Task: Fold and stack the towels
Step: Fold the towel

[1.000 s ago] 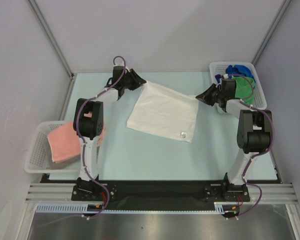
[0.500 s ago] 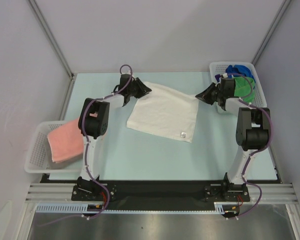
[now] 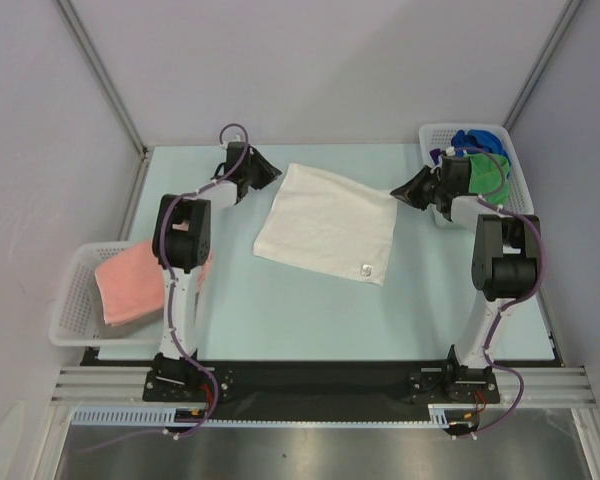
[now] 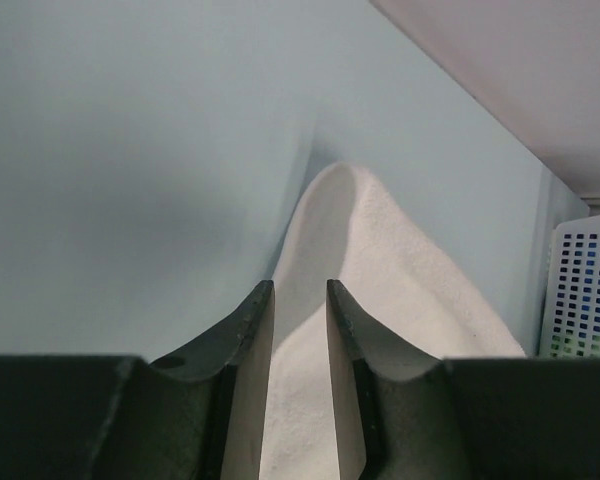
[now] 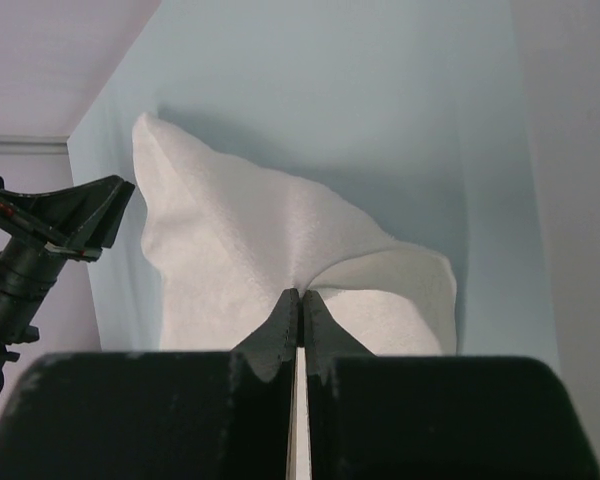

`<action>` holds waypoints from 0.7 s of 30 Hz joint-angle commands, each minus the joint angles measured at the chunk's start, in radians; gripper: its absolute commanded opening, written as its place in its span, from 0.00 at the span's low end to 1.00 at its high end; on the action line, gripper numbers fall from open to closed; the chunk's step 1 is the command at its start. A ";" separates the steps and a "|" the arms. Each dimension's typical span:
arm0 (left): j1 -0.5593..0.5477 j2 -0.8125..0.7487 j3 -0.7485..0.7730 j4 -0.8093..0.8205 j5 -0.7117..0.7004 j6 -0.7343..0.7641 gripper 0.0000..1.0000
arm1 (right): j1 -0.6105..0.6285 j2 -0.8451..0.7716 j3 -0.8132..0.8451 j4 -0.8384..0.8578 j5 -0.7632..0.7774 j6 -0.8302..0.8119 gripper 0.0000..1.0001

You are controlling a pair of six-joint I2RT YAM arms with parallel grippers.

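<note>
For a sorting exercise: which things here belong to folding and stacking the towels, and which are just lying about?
Job in hand: white towel, pink towel, blue towel, green towel, left basket, right basket.
Lying about: nothing.

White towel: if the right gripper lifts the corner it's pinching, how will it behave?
Probably floppy: the white towel buckles into a ridge at the right gripper. Likely light, since a corner pinch alone raises that fold. Its fuzzy surface should drag, not slide, on the table.
</note>
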 commanded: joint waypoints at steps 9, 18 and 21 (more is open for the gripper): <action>-0.028 -0.163 -0.036 -0.029 -0.073 0.079 0.33 | 0.050 -0.114 -0.036 0.058 -0.018 -0.031 0.00; -0.094 -0.277 -0.280 0.010 0.013 -0.022 0.30 | 0.090 -0.212 -0.094 0.055 -0.002 -0.030 0.00; -0.093 -0.202 -0.253 0.024 0.059 -0.066 0.31 | 0.096 -0.252 -0.142 0.052 -0.002 -0.035 0.00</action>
